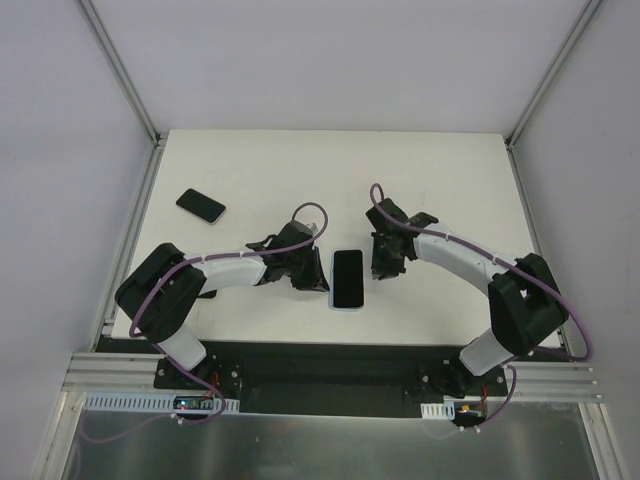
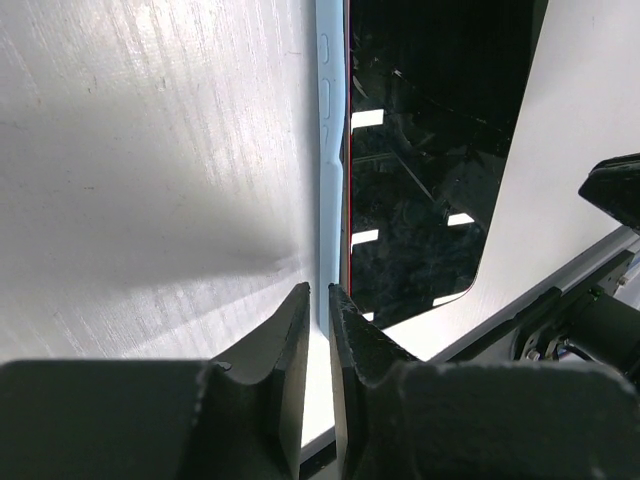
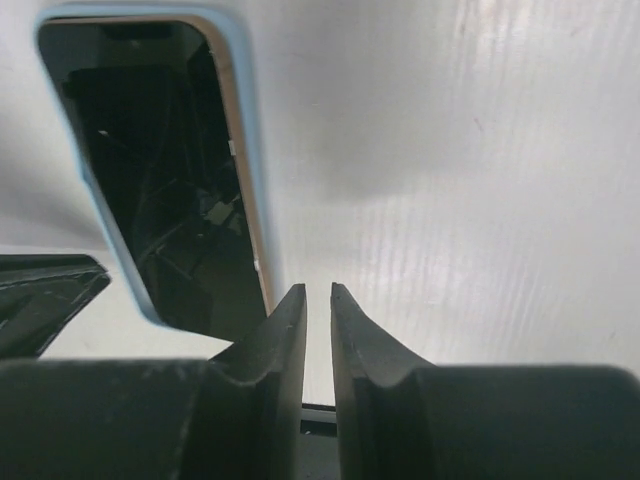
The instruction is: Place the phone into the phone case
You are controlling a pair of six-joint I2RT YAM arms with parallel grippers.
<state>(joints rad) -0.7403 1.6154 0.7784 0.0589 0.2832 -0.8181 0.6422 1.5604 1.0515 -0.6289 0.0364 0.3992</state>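
Note:
A black phone [image 1: 347, 277] lies screen up inside a light blue phone case [image 1: 347, 307] at the table's near middle. My left gripper [image 1: 320, 279] sits against the case's left side. In the left wrist view its jaws [image 2: 318, 288] are shut to a thin slit with nothing in them. They line up with the case's side wall [image 2: 330, 150], and the phone [image 2: 430, 150] is to the right. My right gripper [image 1: 384, 266] stands just right of the phone. In its wrist view its jaws [image 3: 318, 288] are shut and empty over bare table, beside the case rim [image 3: 250, 150] and the phone [image 3: 160, 180].
A second flat black slab [image 1: 201, 205], shaped like a phone, lies at the table's far left. The white table [image 1: 450, 180] ends at metal rails on both sides. Both arm bases sit at the near edge.

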